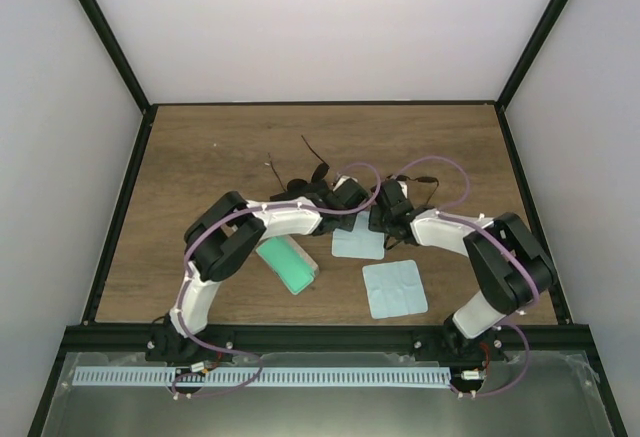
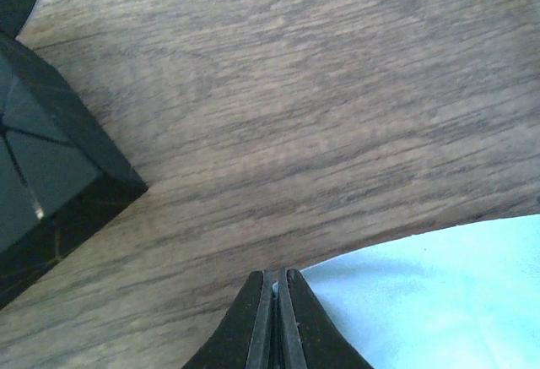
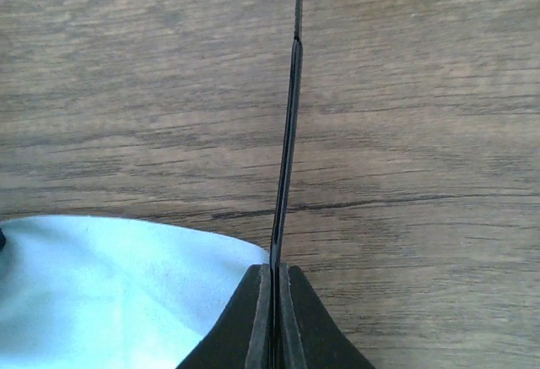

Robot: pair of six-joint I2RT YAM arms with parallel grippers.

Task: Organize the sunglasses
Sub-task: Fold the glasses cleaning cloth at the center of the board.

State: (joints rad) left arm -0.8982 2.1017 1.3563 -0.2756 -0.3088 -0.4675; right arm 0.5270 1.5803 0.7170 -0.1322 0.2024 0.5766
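Soft, even bright light; faint shadows; wrist views slightly blurred.

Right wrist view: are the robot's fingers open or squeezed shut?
Shut. The right gripper is closed tight with no gap, pinching a thin dark arm of the sunglasses that pokes straight out ahead.

Both arms in top view, left arm at lower left & right arm at lower right: white link shells w/ chunky black joint housings, black base mounts at bottom edge. Thin purple cable loops along each arm. Wrist views: left gripper & right gripper have matte black wedge-shaped fingers, bottom centre of frame.
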